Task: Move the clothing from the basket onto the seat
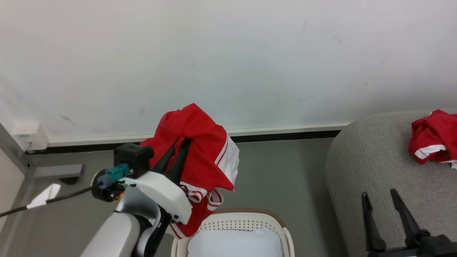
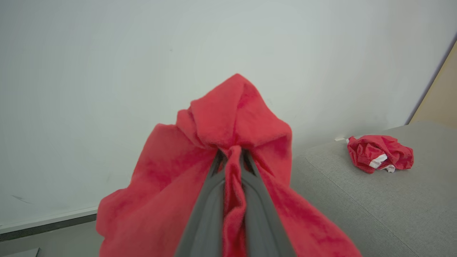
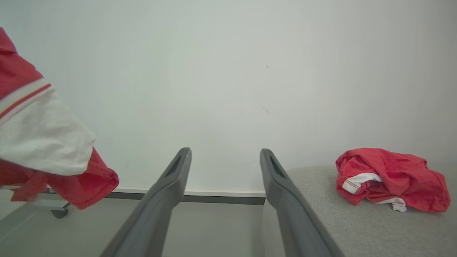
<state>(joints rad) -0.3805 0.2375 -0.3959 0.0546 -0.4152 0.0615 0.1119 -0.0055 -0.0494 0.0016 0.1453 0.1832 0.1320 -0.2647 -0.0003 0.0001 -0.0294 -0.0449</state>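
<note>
Clamping a red garment (image 1: 200,150) in my left gripper (image 1: 181,142), I hold it near the basket (image 1: 242,224). My right gripper (image 1: 379,194) gapes empty over the seat (image 1: 375,160).

The grey floor (image 1: 285,171) between the basket (image 1: 242,225) and the seat (image 1: 375,167) is open, so a gripper can pass there from left to right. The near left part of the seat is bare; a crumpled red garment (image 1: 432,137) takes its far right part. The right gripper (image 1: 378,193), fingers wide apart, stands over the seat's near edge. The hanging red clothing (image 1: 200,153), pinched in the left gripper (image 1: 182,142), blocks the basket's left side. Far behind, the white wall (image 1: 228,53) closes the way.
</note>
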